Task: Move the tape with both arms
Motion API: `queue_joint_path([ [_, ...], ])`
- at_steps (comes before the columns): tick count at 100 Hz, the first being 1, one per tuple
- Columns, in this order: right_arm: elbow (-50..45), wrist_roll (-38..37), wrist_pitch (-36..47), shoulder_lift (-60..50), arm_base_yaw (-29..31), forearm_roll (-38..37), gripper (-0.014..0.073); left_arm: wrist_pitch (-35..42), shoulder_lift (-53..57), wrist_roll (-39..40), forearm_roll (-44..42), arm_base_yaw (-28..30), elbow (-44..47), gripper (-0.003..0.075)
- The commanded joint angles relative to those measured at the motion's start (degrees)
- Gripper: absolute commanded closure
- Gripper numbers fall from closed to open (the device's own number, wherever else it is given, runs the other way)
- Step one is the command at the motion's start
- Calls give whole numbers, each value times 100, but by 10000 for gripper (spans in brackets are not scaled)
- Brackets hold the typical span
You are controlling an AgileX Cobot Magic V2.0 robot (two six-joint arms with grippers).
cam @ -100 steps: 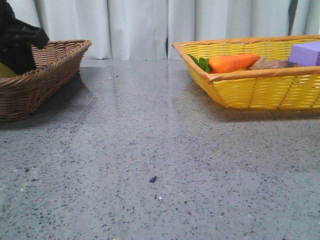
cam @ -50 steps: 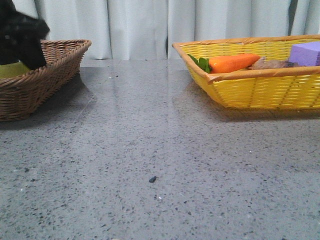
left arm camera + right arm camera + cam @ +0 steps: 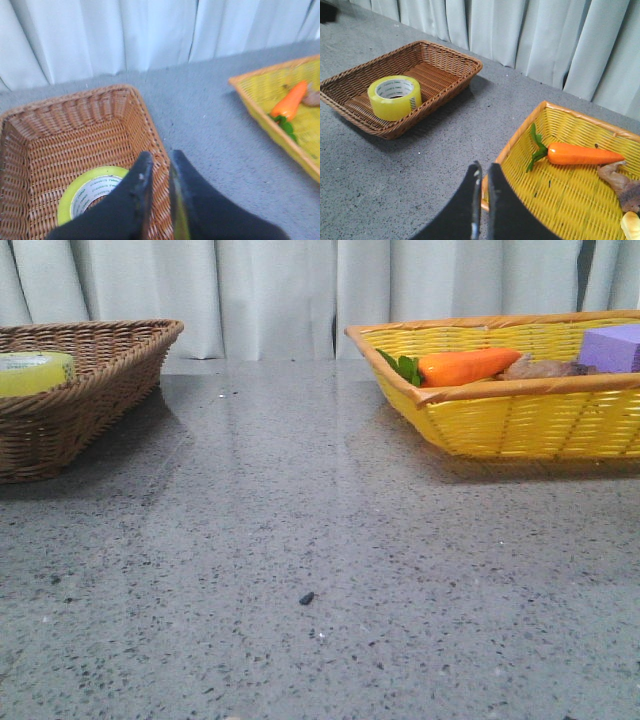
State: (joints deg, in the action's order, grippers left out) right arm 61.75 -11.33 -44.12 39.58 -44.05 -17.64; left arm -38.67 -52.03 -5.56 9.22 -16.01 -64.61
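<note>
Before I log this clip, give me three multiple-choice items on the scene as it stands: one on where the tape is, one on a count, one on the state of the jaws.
1. Where does the yellow-green roll of tape lie?
A. in the brown wicker basket
B. in the yellow woven basket
C. on the grey speckled table

2. How many orange toy carrots are in view?
A. none
B. one
C. three

3. How do the jaws of the left gripper stand?
A. clamped on the tape
B. wide open
C. nearly together, holding nothing

Answers: 1 A, the roll sits on the brown basket's floor. 2 B, a single carrot lies in the yellow basket. 3 C, the left wrist view shows only a thin gap, the tape lying apart below.
</note>
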Motion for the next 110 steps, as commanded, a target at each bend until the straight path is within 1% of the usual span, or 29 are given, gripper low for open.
queue_joint_path([
  [1,-276,10,795,-428,5,-235,668,343,793,-7,133,3,291,741],
  [25,-1581,10,1464,-1762,5,-457,668,891,3316,4,145,3,1968,741],
  [35,-2043,10,1618,-2259,5,-557,668,909,4367,16,209,3,2617,741],
  [47,-2485,10,1762,-2812,5,-748,668,896,5440,25,238,3,3181,741],
  [54,-2688,10,1811,-3042,19,-988,668,612,5293,25,311,-9,3295,741],
  [59,-2813,10,1823,-3189,48,-1018,668,496,5156,25,399,-9,3372,741],
  [65,-2962,10,1823,-3349,73,-1107,668,507,5098,25,399,-9,3492,741],
  [71,-3112,10,1823,-3506,114,-1262,668,674,5098,25,388,-9,3687,741],
  [83,-3433,10,1834,-3751,189,-1500,668,1307,5098,3,379,-9,4203,741],
  [90,-3644,10,1834,-3838,189,-1653,668,1798,5098,3,379,-9,4571,741],
  [102,-4007,10,1834,-3947,189,-1799,668,3074,5098,-16,301,-9,5279,741],
  [110,-4202,0,1834,-3960,189,-1799,668,3644,5098,-16,291,1,5717,741],
])
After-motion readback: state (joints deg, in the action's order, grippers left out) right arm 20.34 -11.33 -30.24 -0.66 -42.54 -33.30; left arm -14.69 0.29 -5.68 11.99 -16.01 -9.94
